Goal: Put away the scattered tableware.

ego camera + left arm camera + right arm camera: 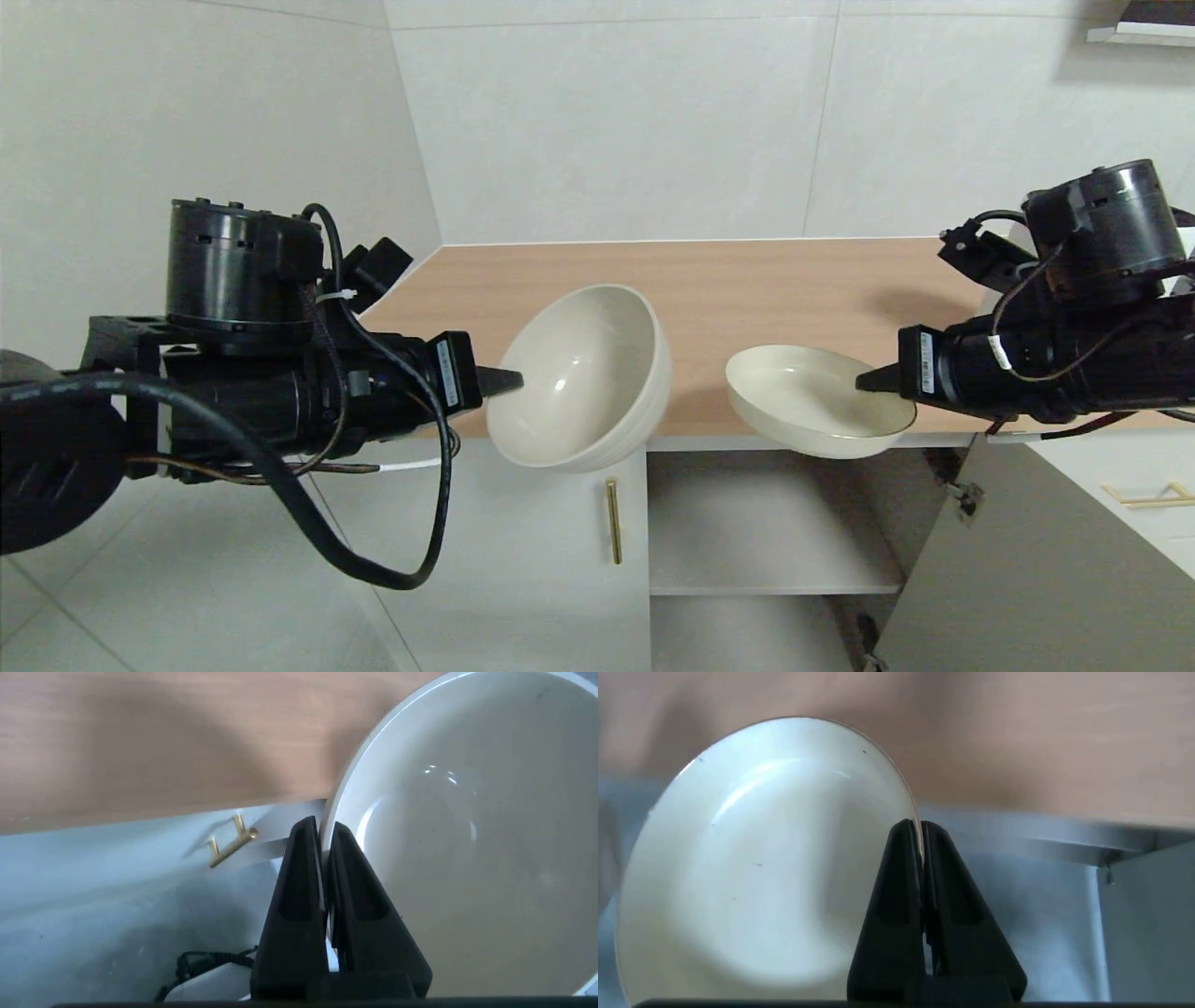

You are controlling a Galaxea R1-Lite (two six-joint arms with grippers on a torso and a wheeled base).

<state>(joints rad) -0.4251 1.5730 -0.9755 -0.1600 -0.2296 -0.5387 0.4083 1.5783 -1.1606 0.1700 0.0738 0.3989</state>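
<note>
— How far along?
— Left gripper (513, 380) pinches the deep bowl (583, 373) by its rim. Right gripper (864, 381) pinches the shallow plate (803, 397). Both are held just off the countertop (747, 280).
— Remaining?
— Shelving both in the open cabinet (766, 560), I'd judge.

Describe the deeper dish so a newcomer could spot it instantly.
Find the wooden countertop. Two cream dishes are held before its front edge; the bowl is the one pinched by the left gripper. It is deep and round-sided, unlike the shallow plate in the right gripper.
</note>
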